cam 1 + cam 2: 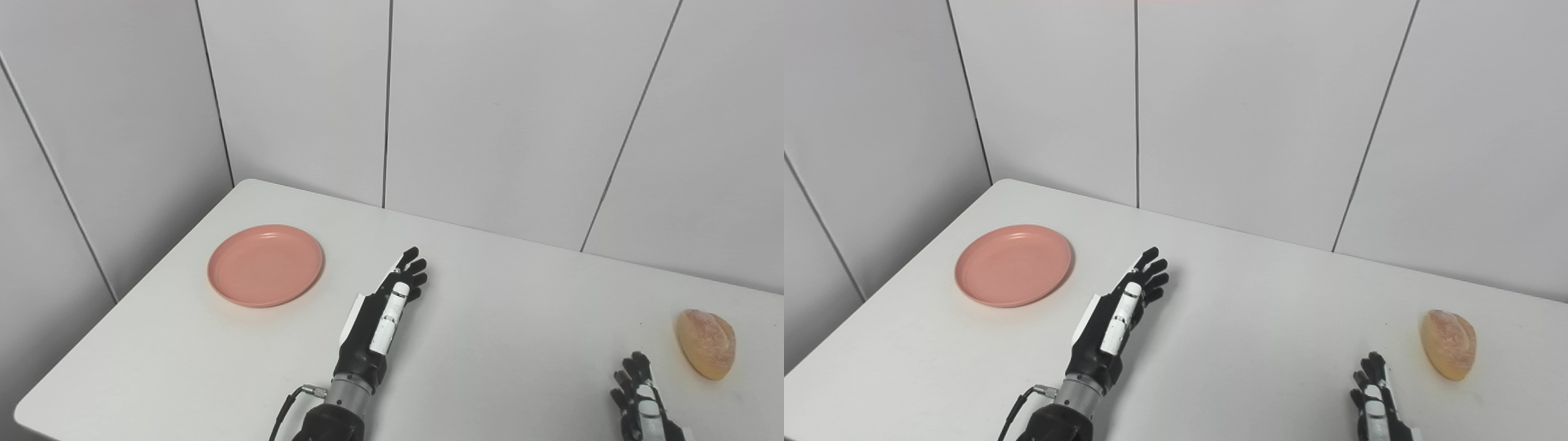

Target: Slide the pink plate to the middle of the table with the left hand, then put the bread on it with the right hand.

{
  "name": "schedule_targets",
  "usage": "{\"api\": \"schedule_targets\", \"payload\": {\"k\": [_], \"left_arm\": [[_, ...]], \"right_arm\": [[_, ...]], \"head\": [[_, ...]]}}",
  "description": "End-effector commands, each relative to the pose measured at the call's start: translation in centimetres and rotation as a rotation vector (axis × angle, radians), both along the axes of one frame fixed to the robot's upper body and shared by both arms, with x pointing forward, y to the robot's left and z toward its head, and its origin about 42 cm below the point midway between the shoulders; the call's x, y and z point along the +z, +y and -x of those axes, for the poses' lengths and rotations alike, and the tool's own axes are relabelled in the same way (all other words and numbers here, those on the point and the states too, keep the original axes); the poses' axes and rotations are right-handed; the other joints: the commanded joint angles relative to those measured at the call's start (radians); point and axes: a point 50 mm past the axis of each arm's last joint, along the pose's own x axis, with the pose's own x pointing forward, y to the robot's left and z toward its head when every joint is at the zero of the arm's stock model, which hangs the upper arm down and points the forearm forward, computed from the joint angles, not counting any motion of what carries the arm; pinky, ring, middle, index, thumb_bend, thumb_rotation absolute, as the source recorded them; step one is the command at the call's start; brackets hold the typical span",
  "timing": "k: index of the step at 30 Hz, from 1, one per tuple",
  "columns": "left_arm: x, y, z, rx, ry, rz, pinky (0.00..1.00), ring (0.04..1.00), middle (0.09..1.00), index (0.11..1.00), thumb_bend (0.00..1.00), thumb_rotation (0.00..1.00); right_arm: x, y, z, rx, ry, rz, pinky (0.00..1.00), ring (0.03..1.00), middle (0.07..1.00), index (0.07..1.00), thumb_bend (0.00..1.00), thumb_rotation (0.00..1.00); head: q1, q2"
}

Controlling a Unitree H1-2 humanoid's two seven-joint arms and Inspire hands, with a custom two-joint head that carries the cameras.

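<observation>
The pink plate [264, 264] lies flat on the white table [502, 318], toward its far left. My left hand [386, 312] hovers to the right of the plate, fingers stretched out and apart, holding nothing and clear of the rim. The bread [705, 343], a golden oval roll, rests near the table's right side. My right hand [640, 401] sits low at the bottom edge, just left of the bread and not touching it, fingers apart and empty. In the right eye view the same plate [1013, 264] and bread [1448, 343] appear.
Grey wall panels [490, 110] stand behind the table and along its left side. The table's left edge runs close past the plate. A cable [288, 407] hangs from the left wrist.
</observation>
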Motion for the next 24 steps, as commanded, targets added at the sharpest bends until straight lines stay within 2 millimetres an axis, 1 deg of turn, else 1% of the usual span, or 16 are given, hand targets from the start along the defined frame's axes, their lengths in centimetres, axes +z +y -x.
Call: {"api": "schedule_targets", "payload": {"k": [1, 5, 8, 16, 20, 22, 24], "left_arm": [[2.9, 0.2, -0.7, -0.018, -0.093, 0.012, 0.92, 0.899, 0.919, 0.906, 0.46, 1.0], [4.4, 1.6, -1.1, -0.013, -0.126, 0.021, 0.94, 0.899, 0.916, 0.901, 0.47, 1.0], [5.1, 2.6, -1.5, 0.007, -0.146, 0.025, 0.92, 0.883, 0.902, 0.887, 0.47, 1.0], [7.5, 5.7, -2.9, 0.071, -0.192, -0.004, 0.92, 0.894, 0.893, 0.866, 0.43, 1.0], [8.8, 7.2, -3.6, 0.099, -0.212, -0.03, 0.91, 0.897, 0.906, 0.877, 0.41, 1.0], [9.6, 8.0, -3.9, 0.126, -0.223, -0.03, 0.91, 0.898, 0.908, 0.88, 0.41, 1.0], [10.2, 8.7, -4.2, 0.153, -0.23, -0.037, 0.88, 0.867, 0.885, 0.862, 0.41, 1.0]], "right_arm": [[1.1, 0.1, -0.6, 0.009, -0.044, 0.003, 1.0, 0.995, 1.0, 1.0, 0.13, 1.0], [1.0, 0.1, -0.7, 0.013, -0.05, 0.0, 1.0, 0.993, 1.0, 1.0, 0.12, 1.0], [1.0, 0.2, -0.6, 0.012, -0.046, 0.0, 1.0, 0.99, 1.0, 1.0, 0.13, 1.0], [1.1, 0.0, -0.6, 0.002, -0.04, -0.009, 1.0, 0.986, 0.998, 1.0, 0.14, 1.0], [1.2, -0.1, -0.5, -0.001, -0.045, -0.017, 1.0, 0.99, 1.0, 1.0, 0.14, 1.0], [1.3, -0.1, -0.5, -0.007, -0.054, -0.006, 1.0, 0.986, 0.998, 1.0, 0.12, 1.0], [1.3, -0.1, -0.5, -0.005, -0.061, 0.001, 0.99, 0.975, 0.99, 0.999, 0.1, 1.0]], "head": [[0.002, -0.001], [-0.004, -0.003], [-0.007, -0.004], [0.008, -0.01], [0.011, -0.01], [0.015, -0.013], [0.015, -0.013]]}}
